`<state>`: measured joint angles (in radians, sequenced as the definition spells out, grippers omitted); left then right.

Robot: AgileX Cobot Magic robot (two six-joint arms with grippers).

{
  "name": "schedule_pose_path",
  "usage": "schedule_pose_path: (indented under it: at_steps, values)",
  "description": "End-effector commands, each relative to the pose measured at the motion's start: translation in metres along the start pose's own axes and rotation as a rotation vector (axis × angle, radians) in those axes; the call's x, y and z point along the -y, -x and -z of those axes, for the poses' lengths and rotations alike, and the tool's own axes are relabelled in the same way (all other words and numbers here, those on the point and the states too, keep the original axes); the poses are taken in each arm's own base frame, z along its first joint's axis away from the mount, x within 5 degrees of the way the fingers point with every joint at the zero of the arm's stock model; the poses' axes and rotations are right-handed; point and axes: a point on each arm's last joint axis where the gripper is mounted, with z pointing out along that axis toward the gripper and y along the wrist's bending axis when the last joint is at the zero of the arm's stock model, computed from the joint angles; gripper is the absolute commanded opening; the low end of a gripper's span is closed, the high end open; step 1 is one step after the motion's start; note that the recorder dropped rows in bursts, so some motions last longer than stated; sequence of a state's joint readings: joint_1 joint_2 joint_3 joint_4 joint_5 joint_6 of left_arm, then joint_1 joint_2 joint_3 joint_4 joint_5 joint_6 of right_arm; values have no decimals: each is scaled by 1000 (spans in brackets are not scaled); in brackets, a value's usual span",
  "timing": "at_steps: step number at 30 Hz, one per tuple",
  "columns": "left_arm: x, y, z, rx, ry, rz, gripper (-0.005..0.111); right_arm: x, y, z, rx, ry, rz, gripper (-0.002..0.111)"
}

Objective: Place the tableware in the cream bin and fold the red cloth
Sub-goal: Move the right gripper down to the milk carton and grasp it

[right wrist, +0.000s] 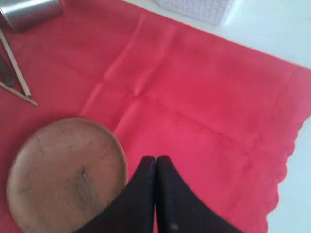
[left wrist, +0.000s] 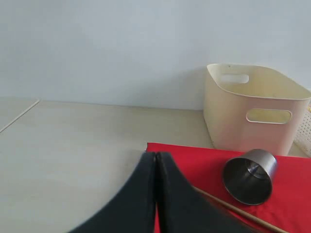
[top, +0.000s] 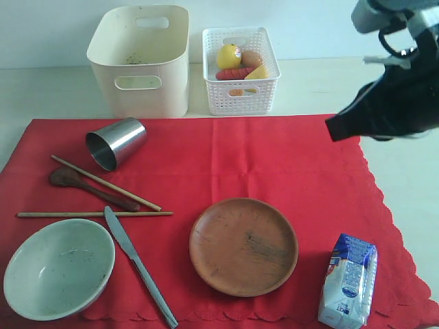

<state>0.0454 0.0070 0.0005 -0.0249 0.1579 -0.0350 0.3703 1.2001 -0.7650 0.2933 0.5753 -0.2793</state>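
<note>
- Steel cup (top: 115, 142) lies on its side on the red cloth (top: 274, 157); a clumsy nudge could roll it
- Left hand (left wrist: 156, 156) and right hand (right wrist: 156, 161) both pinched together, empty

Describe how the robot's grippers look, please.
The left gripper and the right gripper each have two smooth matte-black fingers that curve and taper to thin tips, without visible markings. The exterior view shows a grey housing and a looped black cable above the right gripper.

Cup (top: 115, 142), plate (top: 243, 247), bowl (top: 58, 277) on red cloth (top: 274, 157) — cream bin (top: 175, 68) beyond.
</note>
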Motion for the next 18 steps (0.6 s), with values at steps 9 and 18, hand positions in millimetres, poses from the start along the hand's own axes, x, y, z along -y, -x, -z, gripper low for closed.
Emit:
schedule_pose_path:
  at_steps: [9, 18]
  values:
    - [0, 1, 1, 13, 1, 0, 1, -1, -58, -27, -79, 2, -61, 0]
    - [0, 1, 1, 13, 1, 0, 1, -30, -65, -29, -128, 88, -10, 5]
